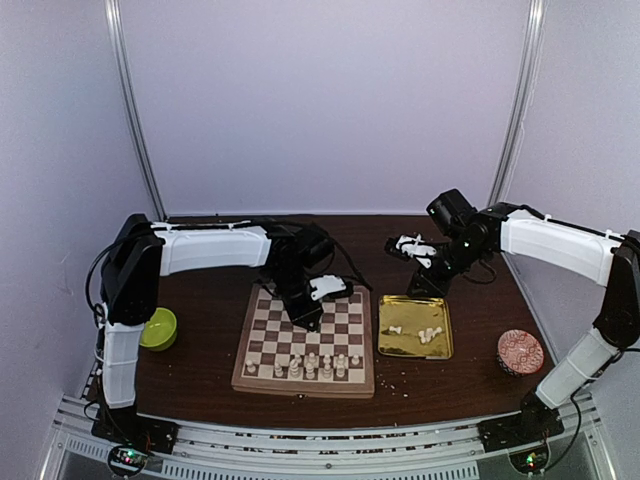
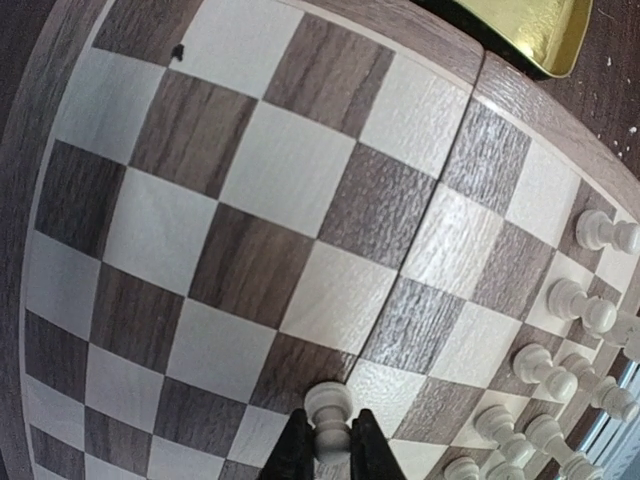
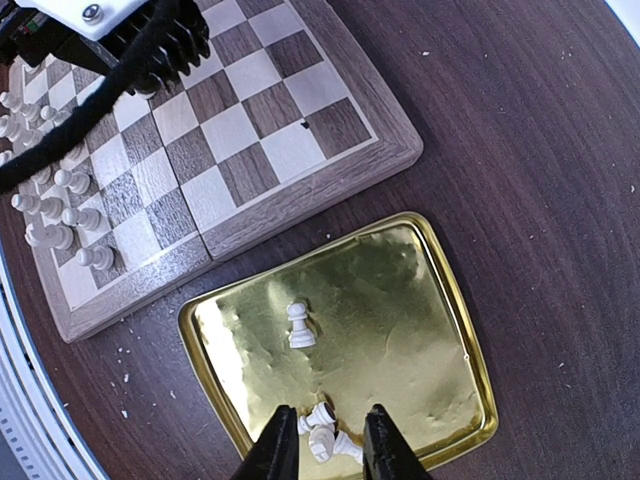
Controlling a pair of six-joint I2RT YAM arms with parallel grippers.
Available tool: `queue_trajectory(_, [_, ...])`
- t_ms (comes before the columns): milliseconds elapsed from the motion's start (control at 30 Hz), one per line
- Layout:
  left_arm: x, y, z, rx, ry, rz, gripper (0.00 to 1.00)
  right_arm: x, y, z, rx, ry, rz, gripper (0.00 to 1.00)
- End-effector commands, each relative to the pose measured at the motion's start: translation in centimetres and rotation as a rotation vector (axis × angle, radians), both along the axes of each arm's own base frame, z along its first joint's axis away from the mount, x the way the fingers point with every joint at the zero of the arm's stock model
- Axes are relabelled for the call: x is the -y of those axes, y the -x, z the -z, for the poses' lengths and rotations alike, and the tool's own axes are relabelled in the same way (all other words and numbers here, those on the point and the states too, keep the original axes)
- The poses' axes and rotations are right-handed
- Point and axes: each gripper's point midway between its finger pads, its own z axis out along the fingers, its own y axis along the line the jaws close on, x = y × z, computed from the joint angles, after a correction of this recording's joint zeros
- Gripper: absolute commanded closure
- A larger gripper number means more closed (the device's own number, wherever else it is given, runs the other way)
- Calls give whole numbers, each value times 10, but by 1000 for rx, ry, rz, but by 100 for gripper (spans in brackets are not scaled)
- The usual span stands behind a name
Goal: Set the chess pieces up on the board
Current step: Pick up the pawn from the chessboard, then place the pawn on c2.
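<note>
Pawn (image 2: 328, 403) in left tool (image 2: 329, 432) over board (image 2: 250, 180), right tool (image 3: 328, 418) over tray (image 3: 410, 290)

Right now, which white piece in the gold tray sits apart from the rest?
The lone pawn near the middle of the gold tray; the other pieces huddle together by its edge, under the right gripper.

Gold tray (image 1: 415, 310), green bowl (image 1: 158, 328) and pink patterned disc (image 1: 520, 352) sit on dark table (image 1: 470, 385).

light: bright, even | glare: gold tray (image 3: 400, 290) | distortion: board (image 2: 260, 190) bows at left-wrist edges | top view: soft
</note>
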Motion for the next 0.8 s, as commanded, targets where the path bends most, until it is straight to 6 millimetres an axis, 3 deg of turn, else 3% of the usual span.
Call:
queue_trajectory(0, [-1,-2,-18,29,-14,13,92,-2,-3,-3,3,-8,-6,78])
queue_trajectory(133, [-11,2,-53,83,27,7,93,-2,-3,-3,-2,-10,-8,78])
queue_trajectory(267, [-28,18,-67,83,43,18,94,-3,-2,-2,-7,-10,-11,78])
queue_trajectory(433, [-55,46,-51,30,8,58,94,-4,-1,-1,-18,-15,-18,78])
queue_trajectory(767, [-61,63,-31,-38,-16,90,94,-5,1,-1,-26,-18,-27,78])
